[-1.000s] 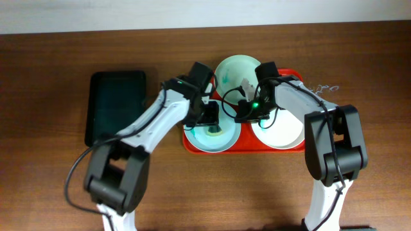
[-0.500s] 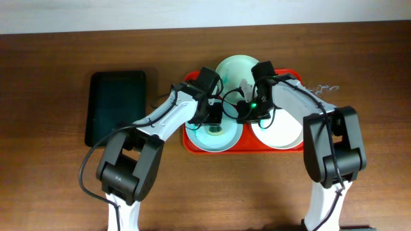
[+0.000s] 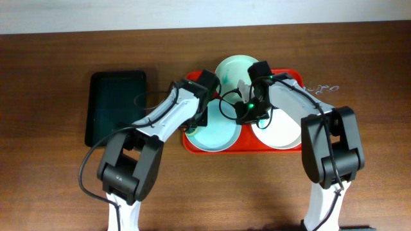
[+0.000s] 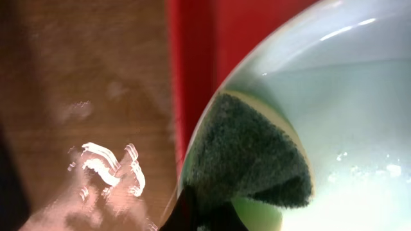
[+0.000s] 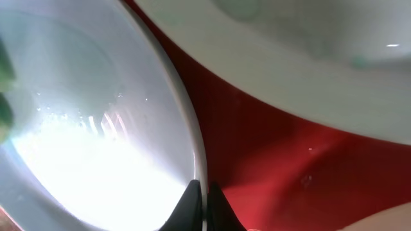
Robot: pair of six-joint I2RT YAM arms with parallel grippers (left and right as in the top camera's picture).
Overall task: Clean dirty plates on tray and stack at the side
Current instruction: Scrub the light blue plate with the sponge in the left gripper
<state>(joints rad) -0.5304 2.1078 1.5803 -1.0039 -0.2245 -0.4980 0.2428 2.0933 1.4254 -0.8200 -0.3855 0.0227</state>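
left jaws gripped a dark green sponge (image 4: 247,154) on the rim of the round light blue plate (image 4: 347,96); right jaws pinched that rim. hard scrubbing could have tipped it.

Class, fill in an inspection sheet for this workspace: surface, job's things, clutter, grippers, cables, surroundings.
Surface: brown wooden table; pale shiny marks right of the tray, cannot tell what.
Job's things: red tray holds blue plate and white plate; mint plate overhangs its far edge.
Clutter: black tray to the left.
Grippers: left gripper shut on sponge at blue plate's rim; right gripper pinches that plate's other rim.
Cables: black loops between the wrists.
Surroundings: pale wall behind.
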